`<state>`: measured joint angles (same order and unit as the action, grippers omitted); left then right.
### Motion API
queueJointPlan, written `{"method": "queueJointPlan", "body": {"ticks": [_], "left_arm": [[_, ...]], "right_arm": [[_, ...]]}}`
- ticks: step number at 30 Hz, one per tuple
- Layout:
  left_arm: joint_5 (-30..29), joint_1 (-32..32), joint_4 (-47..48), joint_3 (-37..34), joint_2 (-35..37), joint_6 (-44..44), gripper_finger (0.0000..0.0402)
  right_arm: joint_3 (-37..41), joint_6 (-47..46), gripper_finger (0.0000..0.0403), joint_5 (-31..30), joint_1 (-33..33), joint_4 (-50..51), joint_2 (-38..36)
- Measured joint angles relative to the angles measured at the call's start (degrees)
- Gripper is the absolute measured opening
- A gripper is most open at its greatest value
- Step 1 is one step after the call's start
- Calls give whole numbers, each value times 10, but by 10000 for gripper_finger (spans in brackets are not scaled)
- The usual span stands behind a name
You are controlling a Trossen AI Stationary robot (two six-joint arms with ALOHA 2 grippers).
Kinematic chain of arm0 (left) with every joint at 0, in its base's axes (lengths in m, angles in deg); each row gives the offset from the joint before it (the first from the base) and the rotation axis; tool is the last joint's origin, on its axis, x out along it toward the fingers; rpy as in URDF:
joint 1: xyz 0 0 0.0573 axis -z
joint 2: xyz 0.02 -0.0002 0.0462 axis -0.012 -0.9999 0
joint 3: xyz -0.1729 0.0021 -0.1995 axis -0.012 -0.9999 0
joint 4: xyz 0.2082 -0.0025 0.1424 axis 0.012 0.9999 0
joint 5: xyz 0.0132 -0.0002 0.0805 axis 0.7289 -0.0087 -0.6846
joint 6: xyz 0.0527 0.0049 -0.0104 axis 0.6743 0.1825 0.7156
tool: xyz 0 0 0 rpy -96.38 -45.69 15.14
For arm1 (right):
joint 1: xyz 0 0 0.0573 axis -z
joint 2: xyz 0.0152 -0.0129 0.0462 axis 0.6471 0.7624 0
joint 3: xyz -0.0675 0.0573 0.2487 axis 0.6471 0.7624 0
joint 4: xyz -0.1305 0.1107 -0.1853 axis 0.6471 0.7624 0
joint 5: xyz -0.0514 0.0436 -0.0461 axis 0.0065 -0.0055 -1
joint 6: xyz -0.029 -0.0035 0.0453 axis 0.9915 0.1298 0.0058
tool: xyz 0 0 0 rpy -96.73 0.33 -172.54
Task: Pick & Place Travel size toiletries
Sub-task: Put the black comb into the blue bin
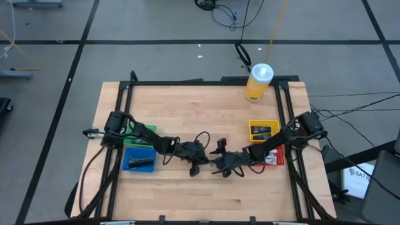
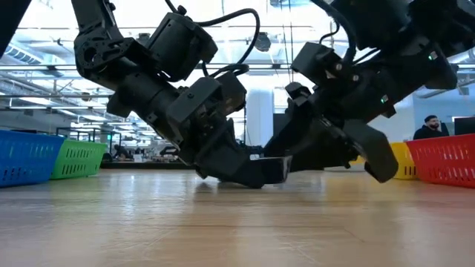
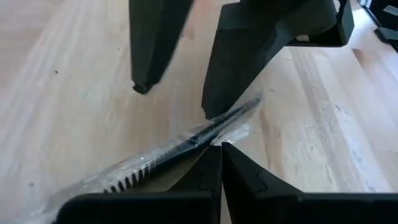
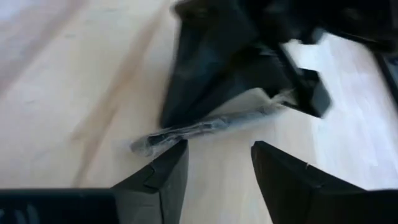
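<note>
Handover step: left gripper pinched shut on the wrapped comb; right gripper, half-open just beside it, must close on the comb.

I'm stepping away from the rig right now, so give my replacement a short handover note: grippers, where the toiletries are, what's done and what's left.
Left gripper: shut on the wrapped comb, low over the table's middle.
Right gripper: open, facing the left one, the comb just beyond its fingertips; not gripping it.
Toiletries: dark items lie in the blue bin and the yellow bin; something lies in the red bin, partly hidden by the right arm. The green bin's contents cannot be made out.
Done: some items binned.
Left: the comb, between the two grippers, still has to go into a bin.
</note>
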<state>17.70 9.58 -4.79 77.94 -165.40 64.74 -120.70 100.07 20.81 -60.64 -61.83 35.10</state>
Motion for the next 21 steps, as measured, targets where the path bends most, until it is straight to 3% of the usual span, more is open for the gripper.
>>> {"method": "queueJointPlan", "body": {"ticks": [6,11,15,21], "left_arm": [[-3,0,-20,0,0,3,5],[-7,0,-22,0,0,4,8],[-26,1,-24,0,0,3,14],[-38,1,-26,0,0,2,2]], "right_arm": [[0,16,136,100,9,12,0],[0,32,115,105,5,14,0],[0,61,124,106,-2,6,0],[0,83,174,102,-12,-9,0]]}}
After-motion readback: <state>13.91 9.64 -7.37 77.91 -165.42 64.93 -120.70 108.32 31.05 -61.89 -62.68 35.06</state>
